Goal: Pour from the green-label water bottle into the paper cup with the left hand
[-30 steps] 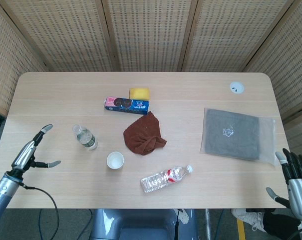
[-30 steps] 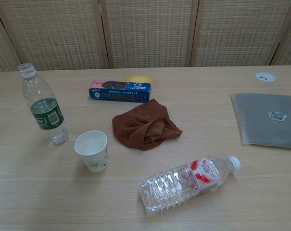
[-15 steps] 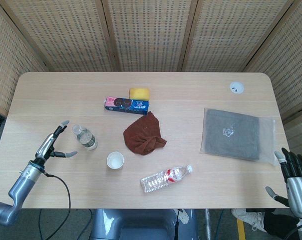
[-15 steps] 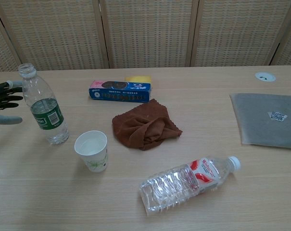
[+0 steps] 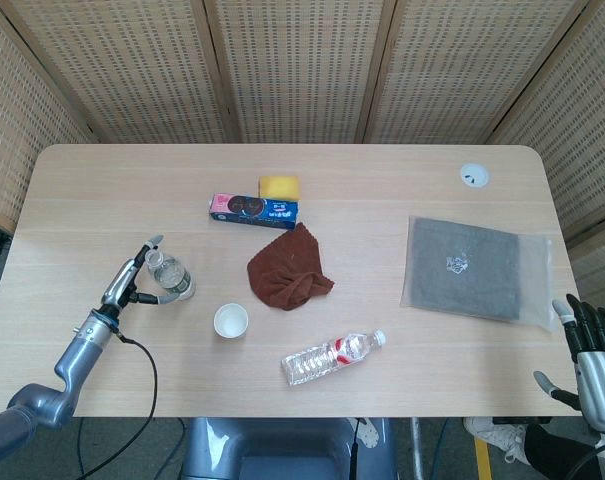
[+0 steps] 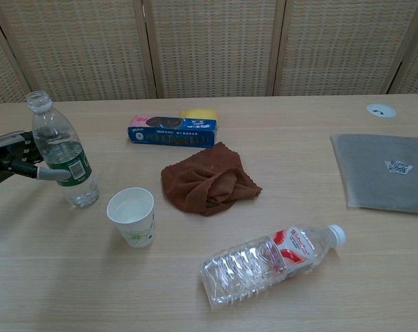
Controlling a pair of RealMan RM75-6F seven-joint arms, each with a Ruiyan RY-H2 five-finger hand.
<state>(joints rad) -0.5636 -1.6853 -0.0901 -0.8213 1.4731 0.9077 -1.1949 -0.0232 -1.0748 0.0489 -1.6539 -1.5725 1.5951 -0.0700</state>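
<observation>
My left hand's fingers are spread around the upright green-label water bottle, not yet clamped; the paper cup stands just beside it.

The uncapped, green-label water bottle stands upright against the left hand's spread fingers. The paper cup stands open-mouthed near that hand.

Left robot hand at green-label water bottle, thumb against it, paper cup near, upright
</observation>
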